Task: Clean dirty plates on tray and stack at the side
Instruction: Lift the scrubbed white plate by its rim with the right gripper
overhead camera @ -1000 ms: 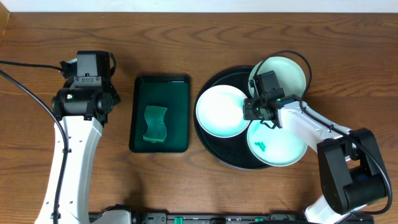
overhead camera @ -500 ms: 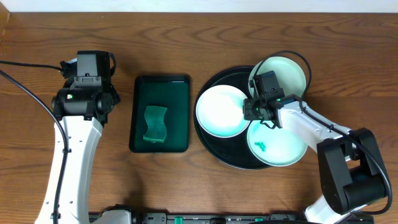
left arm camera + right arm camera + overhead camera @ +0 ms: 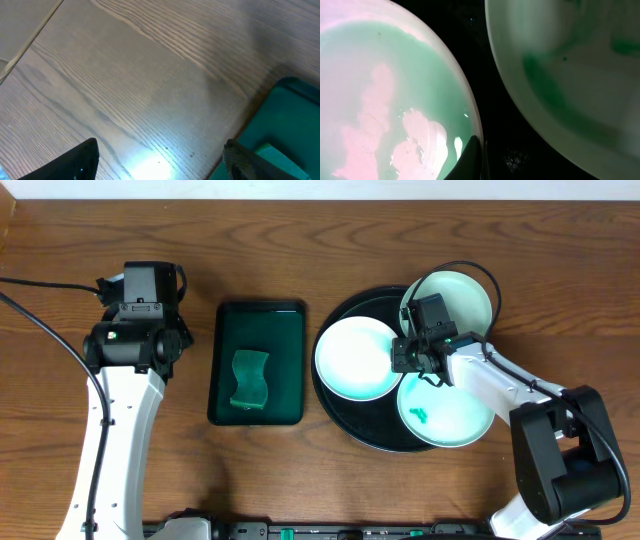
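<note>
Big black tray point(image 3: 345, 418) carries all three plates: left plate point(image 3: 350, 360), far plate point(image 3: 465, 295), near plate point(image 3: 450, 420) with a teal smear point(image 3: 418, 415). My right pincer point(image 3: 412, 360) sits jaws together at the left plate's rim, and I cannot tell whether the rim is caught between them. Risk, as I judge it: a thin edge hold on a glossy plate slips or tips on the lift and knocks its neighbours, with my left pincer point(image 3: 160, 160), jaws apart over the table point(image 3: 125, 75) beside the green sponge tray point(image 3: 225, 340), too far off to steady it. No brand, label or writing readable anywhere.
</note>
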Available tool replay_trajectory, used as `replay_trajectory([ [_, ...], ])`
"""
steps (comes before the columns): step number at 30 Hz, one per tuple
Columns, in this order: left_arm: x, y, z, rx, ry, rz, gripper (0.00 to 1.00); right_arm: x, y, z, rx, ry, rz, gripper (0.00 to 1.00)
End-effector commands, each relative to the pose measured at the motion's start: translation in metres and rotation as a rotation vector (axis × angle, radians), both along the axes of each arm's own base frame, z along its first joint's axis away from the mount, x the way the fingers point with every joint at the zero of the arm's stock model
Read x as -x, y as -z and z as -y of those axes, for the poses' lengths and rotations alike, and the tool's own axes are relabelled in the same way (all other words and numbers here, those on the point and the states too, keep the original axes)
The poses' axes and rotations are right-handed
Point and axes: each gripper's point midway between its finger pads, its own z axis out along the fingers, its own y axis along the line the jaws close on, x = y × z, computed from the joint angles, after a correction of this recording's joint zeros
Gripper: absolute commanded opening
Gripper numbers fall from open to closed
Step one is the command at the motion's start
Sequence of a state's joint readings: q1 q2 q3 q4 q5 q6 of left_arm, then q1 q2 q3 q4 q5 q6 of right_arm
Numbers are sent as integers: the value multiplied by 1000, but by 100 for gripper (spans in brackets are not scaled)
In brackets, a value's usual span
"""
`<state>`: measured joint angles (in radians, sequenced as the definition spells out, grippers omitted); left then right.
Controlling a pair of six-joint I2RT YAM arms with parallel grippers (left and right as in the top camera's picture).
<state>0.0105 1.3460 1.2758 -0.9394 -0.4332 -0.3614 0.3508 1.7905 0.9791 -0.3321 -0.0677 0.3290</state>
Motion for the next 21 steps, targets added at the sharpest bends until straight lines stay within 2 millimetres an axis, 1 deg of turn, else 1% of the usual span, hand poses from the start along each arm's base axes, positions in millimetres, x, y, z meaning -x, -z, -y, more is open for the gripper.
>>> replay_trajectory([
  [1, 3, -7, -5, -27, -5, 6, 80, -7, -15, -6, -41, -12, 20, 1],
  [4, 3, -7, -5, -27, -5, 6, 80, -9, -29, -8, -105, -15, -3, 1],
  [7, 3, -7, -5, -27, -5, 6, 80, -15, -44, 0, -136, 8, -9, 1],
  [8, 3, -7, -5, -27, -5, 6, 80, -20, -54, 5, -163, 26, -3, 1],
  [9, 3, -7, -5, -26, -5, 6, 80, -21, -61, 7, -190, 27, 2, 1],
  [17, 3, -7, -5, -27, -5, 6, 80, -26, -93, 19, -288, 54, 53, 1],
  [21, 3, -7, -5, -27, -5, 6, 80, -25, -111, 18, -365, 64, 66, 1],
])
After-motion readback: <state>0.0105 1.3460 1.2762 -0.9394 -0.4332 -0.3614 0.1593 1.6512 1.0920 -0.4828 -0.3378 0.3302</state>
